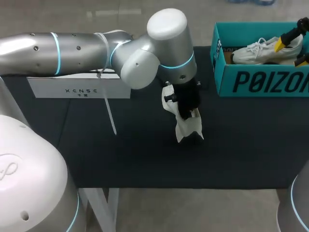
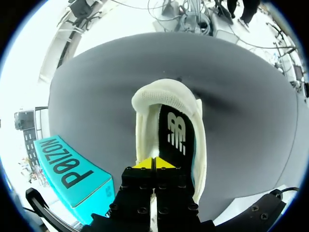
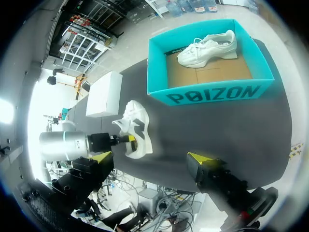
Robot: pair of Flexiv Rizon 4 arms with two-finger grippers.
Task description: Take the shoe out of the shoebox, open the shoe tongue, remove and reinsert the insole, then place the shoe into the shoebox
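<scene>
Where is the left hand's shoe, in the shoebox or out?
Out: the shoe is over the black mat, in the left hand, clear of the shoebox.

shoe (image 2: 166, 98): white knitted cloth, soft and matt;
insole (image 2: 164, 126): smooth black, faint sheen;
shoebox (image 3: 212, 94): teal card, slightly glossy; bare brown card inside;
table (image 1: 120, 154): dark matt covering;
my left arm (image 1: 29, 48): brushed silvery metal, glossy white cap

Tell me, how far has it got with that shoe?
Done: one shoe is out of the box. In hand: the left gripper pinches its heel end, insole in place. Left: insole out and back, shoe boxed.
</scene>
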